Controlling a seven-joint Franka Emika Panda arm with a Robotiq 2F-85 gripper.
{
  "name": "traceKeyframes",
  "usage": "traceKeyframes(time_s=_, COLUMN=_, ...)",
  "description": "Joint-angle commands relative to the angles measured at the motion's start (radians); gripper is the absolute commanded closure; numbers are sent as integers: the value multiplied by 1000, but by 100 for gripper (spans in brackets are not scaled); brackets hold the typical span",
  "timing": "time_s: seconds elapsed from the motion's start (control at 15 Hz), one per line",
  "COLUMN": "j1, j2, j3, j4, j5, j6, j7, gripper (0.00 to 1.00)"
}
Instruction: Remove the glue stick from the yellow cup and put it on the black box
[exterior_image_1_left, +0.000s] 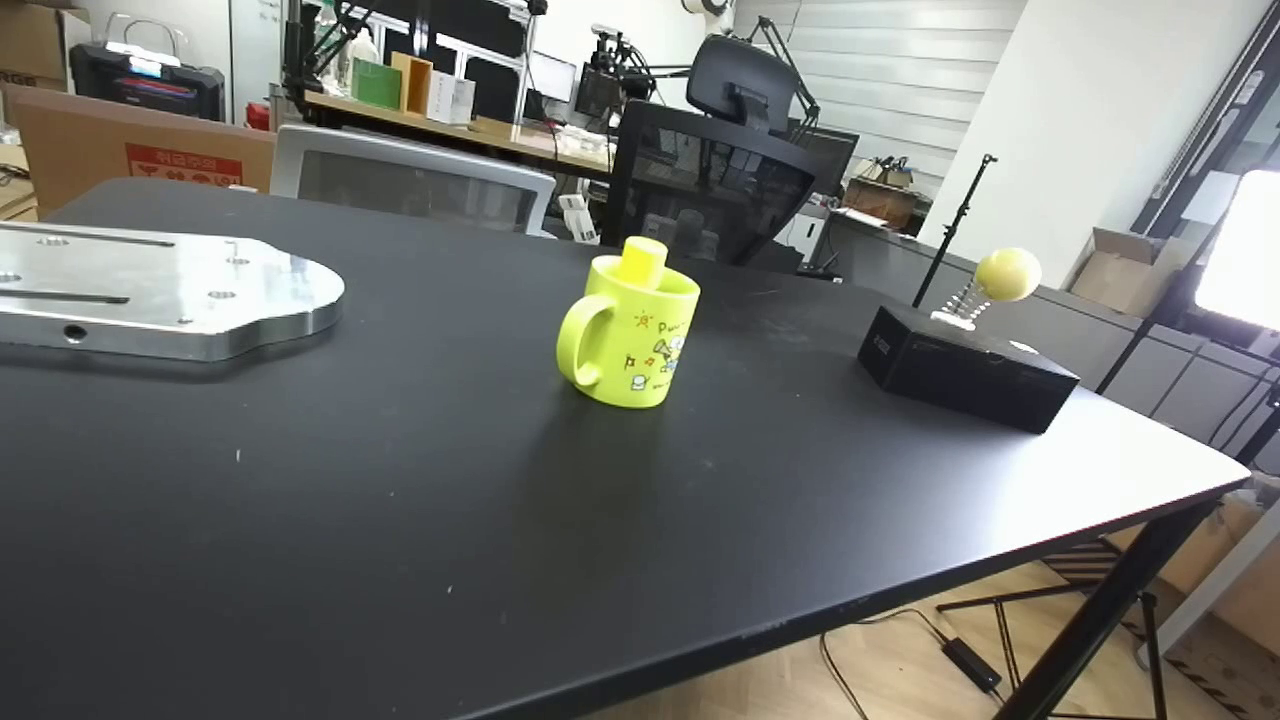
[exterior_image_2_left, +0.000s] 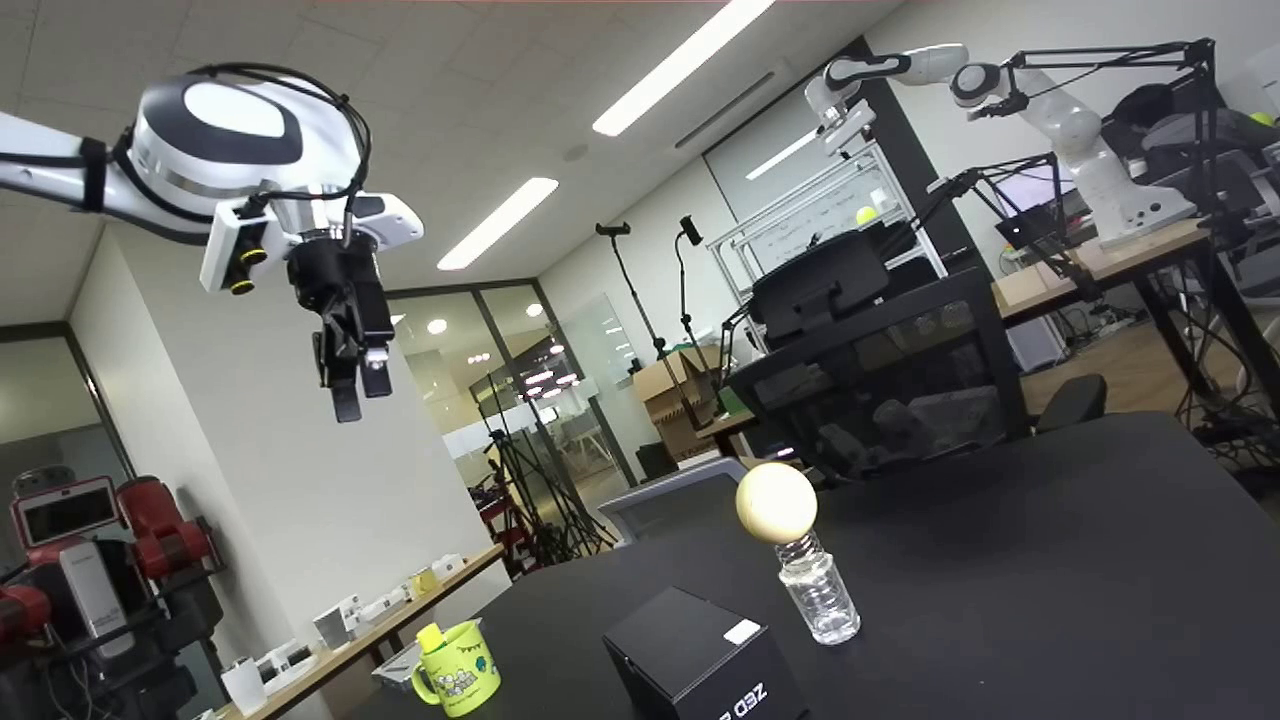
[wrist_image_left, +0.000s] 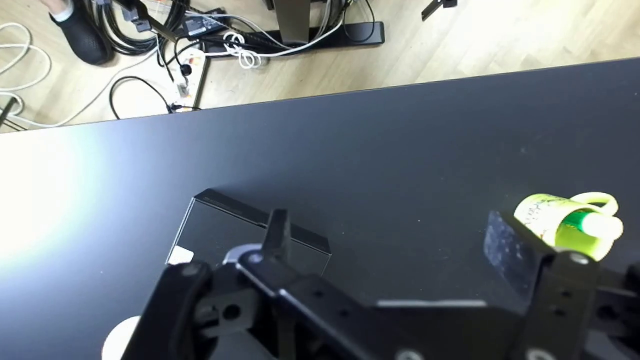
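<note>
The yellow cup stands upright on the dark table in both exterior views (exterior_image_1_left: 625, 350) (exterior_image_2_left: 468, 675) and shows at the right of the wrist view (wrist_image_left: 539, 216). The glue stick (exterior_image_1_left: 643, 262) stands in it, its yellow end above the rim (exterior_image_2_left: 431, 638); its green part shows in the wrist view (wrist_image_left: 597, 225). The black box lies apart from the cup in both exterior views (exterior_image_1_left: 965, 370) (exterior_image_2_left: 682, 640) and the wrist view (wrist_image_left: 225, 227), partly hidden by a finger there. My gripper (exterior_image_2_left: 360, 390) is high above the table; its fingers (wrist_image_left: 390, 225) are apart with nothing between them.
A yellow ball (exterior_image_1_left: 1007, 274) on a spring tops a clear bottle (exterior_image_2_left: 822, 598) beside the box. A metal plate (exterior_image_1_left: 170, 290) lies on the table. A black mesh chair (exterior_image_1_left: 715, 180) stands at the table's edge. The table (exterior_image_1_left: 800, 560) has an open edge above the floor.
</note>
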Motion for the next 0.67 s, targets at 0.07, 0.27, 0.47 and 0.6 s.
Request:
traceKeyframes(time_s=0.07, j1=25, j2=50, j3=24, j4=26, j5=-6, j6=73, j7=-18, gripper=0)
traceKeyframes(time_s=0.27, j1=45, j2=114, j3=49, j4=58, j5=-13, j6=137, j7=-13, gripper=0)
traceKeyframes(time_s=0.47, j1=67, j2=192, j3=74, j4=100, j5=-17, j6=172, j7=-15, gripper=0)
traceKeyframes(time_s=0.6, j1=83, j2=236, j3=89, j4=124, j5=-17, j6=181, j7=-15, gripper=0)
